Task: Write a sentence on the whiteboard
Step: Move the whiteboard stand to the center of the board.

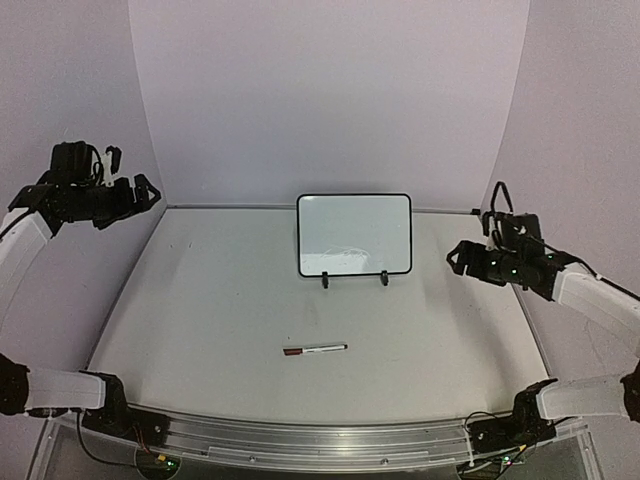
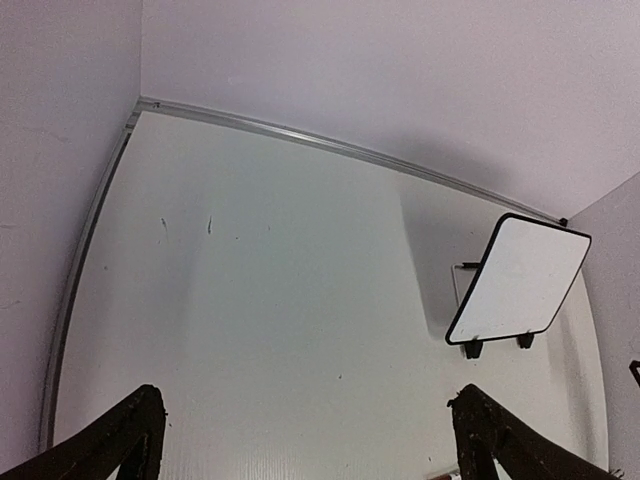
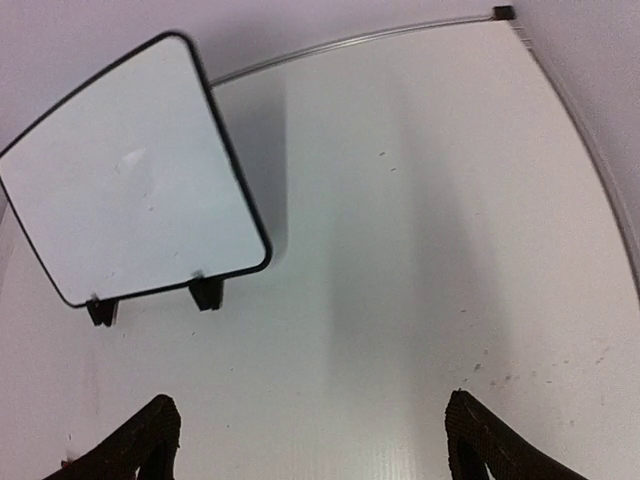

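Observation:
The whiteboard (image 1: 354,234) stands upright on two black clip feet at the back middle of the table, its white face blank apart from a faint smudge. It also shows in the left wrist view as the whiteboard (image 2: 520,280) at right, and in the right wrist view as the whiteboard (image 3: 130,225) at upper left. A marker (image 1: 314,350) with a red cap lies flat on the table in front of the board. My left gripper (image 1: 140,192) hangs open high at the far left. My right gripper (image 1: 462,258) hovers open just right of the board. Neither holds anything.
The white table (image 1: 220,310) has a metal rail (image 1: 320,440) along its near edge and a thin rim (image 2: 300,135) at the back. Curved pale walls close in behind and at both sides. A few small dark marks (image 2: 165,228) dot the table's back left.

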You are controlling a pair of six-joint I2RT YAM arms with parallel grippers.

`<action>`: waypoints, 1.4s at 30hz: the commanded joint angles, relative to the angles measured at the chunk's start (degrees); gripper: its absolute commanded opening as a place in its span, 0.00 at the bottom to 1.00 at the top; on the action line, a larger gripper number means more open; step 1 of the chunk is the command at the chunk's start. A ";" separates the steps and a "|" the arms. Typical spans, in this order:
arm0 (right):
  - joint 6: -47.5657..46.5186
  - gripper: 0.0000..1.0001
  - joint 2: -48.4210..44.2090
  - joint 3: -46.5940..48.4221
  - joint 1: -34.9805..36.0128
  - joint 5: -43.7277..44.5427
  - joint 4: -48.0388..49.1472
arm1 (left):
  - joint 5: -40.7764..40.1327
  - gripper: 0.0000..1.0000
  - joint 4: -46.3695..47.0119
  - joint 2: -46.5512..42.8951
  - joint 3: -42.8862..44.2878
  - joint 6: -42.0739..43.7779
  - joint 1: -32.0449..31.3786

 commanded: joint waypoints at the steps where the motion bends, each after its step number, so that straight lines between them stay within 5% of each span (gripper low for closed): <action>1: -0.12 0.81 8.94 4.11 8.20 2.10 -2.12 | -1.78 1.00 -3.94 -3.08 2.03 4.90 -0.05; 7: 0.55 0.68 21.96 9.21 16.31 4.69 3.15 | -4.12 1.00 0.97 -7.52 -5.45 3.91 -0.03; 20: -2.23 0.47 44.38 23.51 21.17 10.87 7.98 | -5.86 1.00 5.33 -11.64 -17.39 7.95 -0.04; 42: -5.82 0.27 56.28 31.07 21.53 16.61 9.08 | -6.25 1.00 5.62 -12.30 -17.97 8.31 -0.03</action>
